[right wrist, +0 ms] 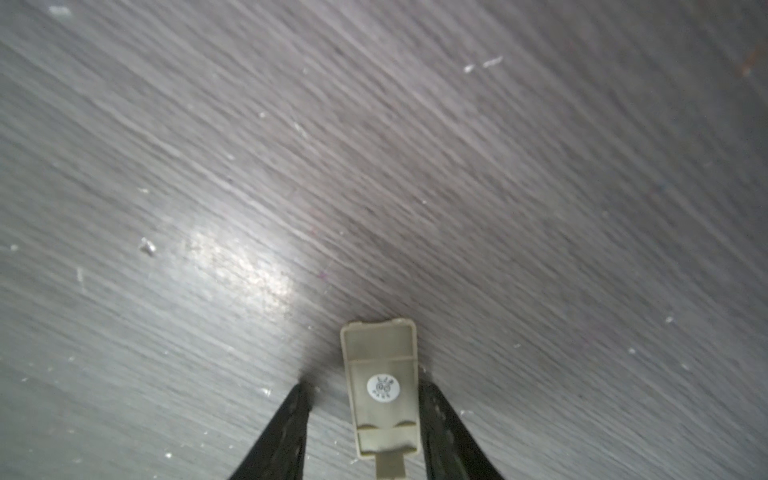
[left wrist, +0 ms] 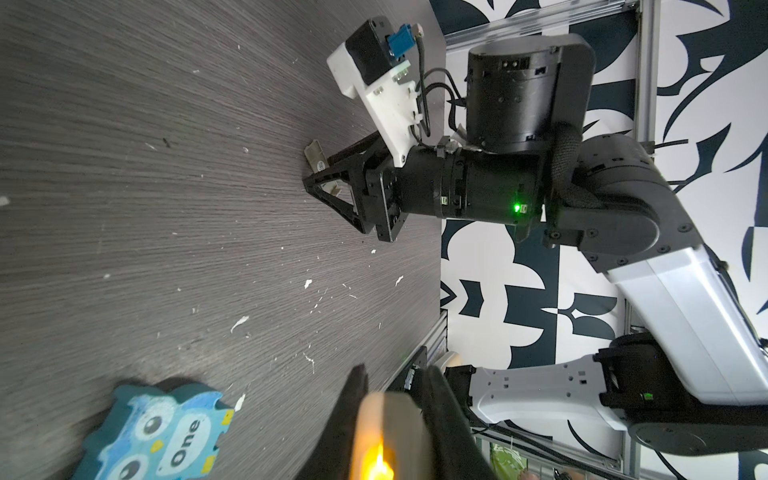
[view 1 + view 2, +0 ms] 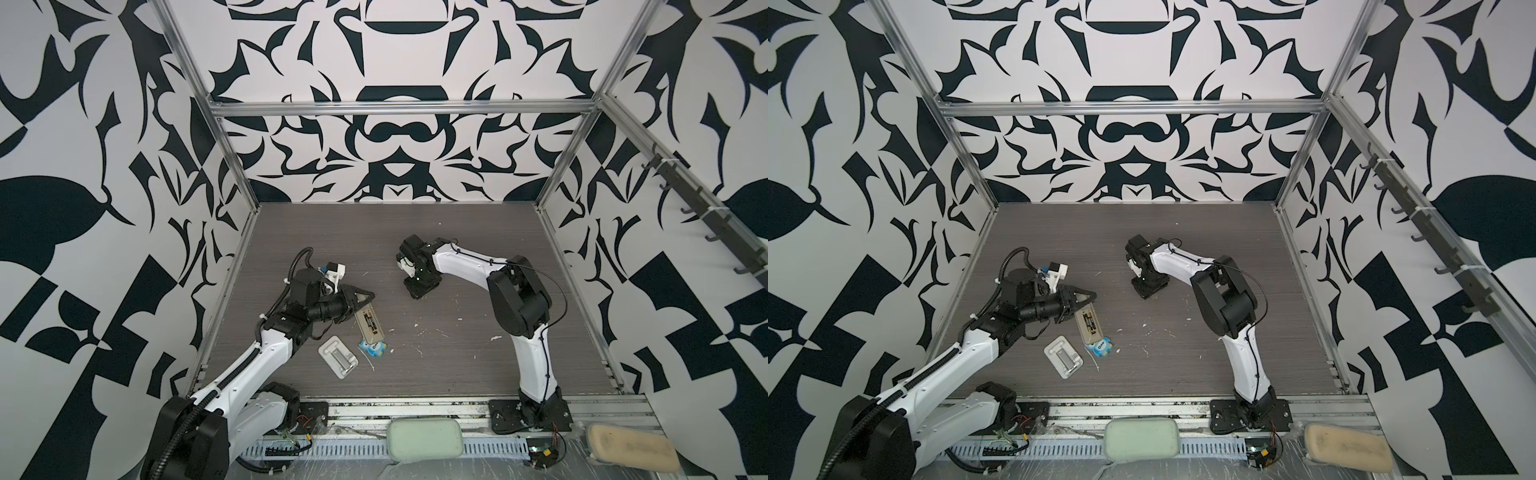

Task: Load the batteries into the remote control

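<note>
**Top views.** The left pincer holds the remote control (image 3: 377, 334) back-up above the counter (image 3: 415, 232), left of centre. Its battery bay is open. The batteries (image 3: 369, 322) lie side by side inside the bay. The left pincer (image 3: 368, 297) is raised and nearly level at the far end of the remote control, with its jaws nearly together on that end. A blue owl-shaped item (image 3: 372, 348) lies on the counter below the raised remote control, apart from it. A white tray (image 3: 328, 347) holding a metal piece lies just beside the owl, on its left. The right pincer (image 3: 419, 293) points down at the counter near the middle, well apart from the remote control. Its jaw opening cannot be read from this angle. Both top views agree on this layout.

**Left wrist view.** The fingers (image 2: 357, 399) of the left pincer (image 2: 395, 390) press on either side of a beige edge of the remote control (image 2: 382, 415). The blue owl-shaped item (image 2: 166, 432) lies close by. Across the counter (image 2: 124, 166), the right pincer (image 2: 322, 170) straddles a small beige battery cover (image 2: 313, 156).

**Right wrist view.** The battery cover (image 1: 382, 361) lies flat on the counter (image 1: 374, 166), inner face up, with a round white sticker on it. It sits between the fingers (image 1: 286, 432) of the right pincer (image 1: 365, 386). The jaws are apart. One finger is at the edge of the cover. A clear gap separates the other finger from the cover, so the cover is not clamped.
</note>
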{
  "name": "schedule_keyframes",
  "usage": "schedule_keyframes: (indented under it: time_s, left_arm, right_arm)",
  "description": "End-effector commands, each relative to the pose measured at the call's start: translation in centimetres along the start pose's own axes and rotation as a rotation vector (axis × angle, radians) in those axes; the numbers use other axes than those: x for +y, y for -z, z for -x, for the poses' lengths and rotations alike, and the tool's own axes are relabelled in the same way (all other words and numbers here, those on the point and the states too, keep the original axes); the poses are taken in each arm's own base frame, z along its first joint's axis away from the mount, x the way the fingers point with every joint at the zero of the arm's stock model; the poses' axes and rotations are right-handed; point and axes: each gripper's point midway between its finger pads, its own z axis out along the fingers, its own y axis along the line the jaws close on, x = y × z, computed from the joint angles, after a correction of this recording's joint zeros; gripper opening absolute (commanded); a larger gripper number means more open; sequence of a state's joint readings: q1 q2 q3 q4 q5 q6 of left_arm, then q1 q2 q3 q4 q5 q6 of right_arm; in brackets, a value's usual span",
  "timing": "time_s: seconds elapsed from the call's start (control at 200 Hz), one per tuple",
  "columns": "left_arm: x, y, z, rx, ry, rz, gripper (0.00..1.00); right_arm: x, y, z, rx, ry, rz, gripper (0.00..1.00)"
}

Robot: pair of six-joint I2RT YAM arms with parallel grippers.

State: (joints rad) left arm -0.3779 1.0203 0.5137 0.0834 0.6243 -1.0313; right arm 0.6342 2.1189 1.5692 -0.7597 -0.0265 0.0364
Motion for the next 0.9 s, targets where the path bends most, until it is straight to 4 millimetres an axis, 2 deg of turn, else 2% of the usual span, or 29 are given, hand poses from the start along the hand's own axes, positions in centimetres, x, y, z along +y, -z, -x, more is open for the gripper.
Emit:
schedule_keyframes:
  time_s: [0.0, 0.335, 0.48, 0.685, 0.895]
  left_arm:
    - [-0.6, 0.2, 0.4, -0.013, -0.012, -0.009, 0.0]
    - [-0.5, 0.2, 0.5, -0.017, -0.009, -0.006, 0.0]
    - [-0.5, 0.2, 0.5, -0.017, -0.009, -0.006, 0.0]
    - [-0.6, 0.2, 0.6, -0.019, -0.011, -0.008, 0.0]
    - [-0.6, 0.0, 0.8, -0.021, -0.011, -0.01, 0.0]
  right_arm:
    - [0.2, -0.8, -0.7, 0.01, -0.035, 0.033, 0.47]
    - [1.2, -1.5, -1.4, 0.008, -0.06, 0.099, 0.47]
    - [1.3, -1.4, -1.8, 0.01, -0.069, 0.102, 0.41]
    - [0.1, -1.4, -2.6, 0.036, -0.068, 0.038, 0.3]
    - [-0.5, -0.7, -2.5, 0.04, -0.062, -0.012, 0.25]
